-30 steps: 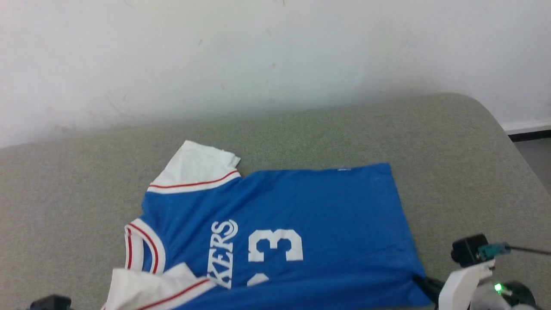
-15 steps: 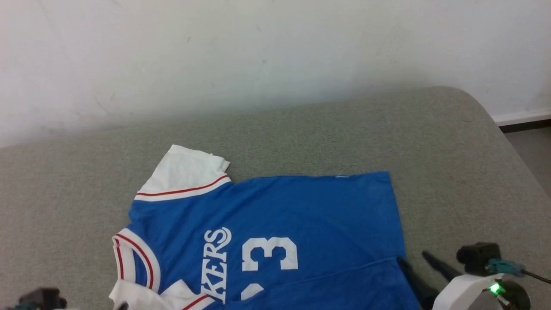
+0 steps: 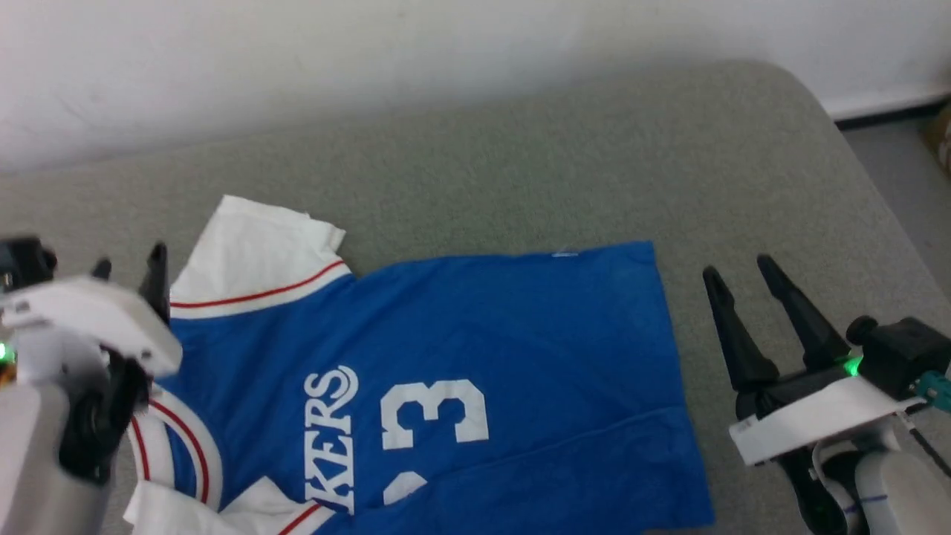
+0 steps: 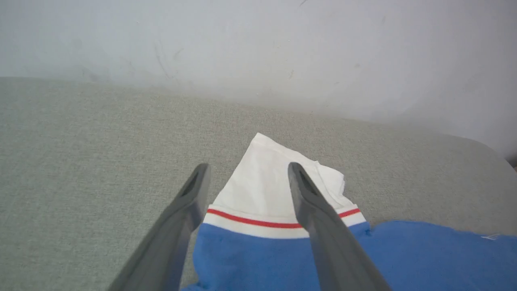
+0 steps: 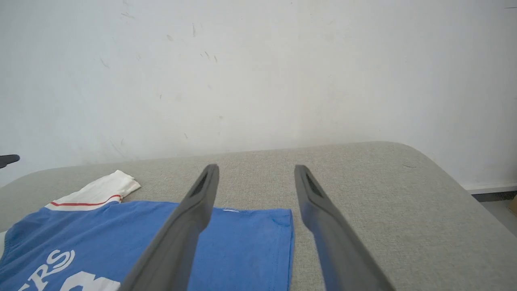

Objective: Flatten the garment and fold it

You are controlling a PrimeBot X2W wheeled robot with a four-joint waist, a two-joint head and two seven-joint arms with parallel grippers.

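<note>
Blue garment (image 3: 475,334) lies front-up on the grey-green fabric surface (image 3: 520,148), collar twd the robot's left, hem (image 3: 669,357) twd its right, near edge cut off by the head view's bottom. Far white sleeve (image 3: 252,260) lies spread out w/ a crumpled tip; near sleeve is bunched by the collar (a shallow crease crosses the near hem corner). Left gripper (image 3: 128,264) is by the far sleeve, fingers spread wide, holding nothing. Right gripper (image 3: 737,267) is just beside the hem, off the cloth, fingers likewise wide apart & empty. Bare fabric runs beyond the far edge and right of the hem, out to a rounded corner. Scuffed white wall (image 3: 297,44) behind; grey floor (image 3: 899,171) past the right side
</note>
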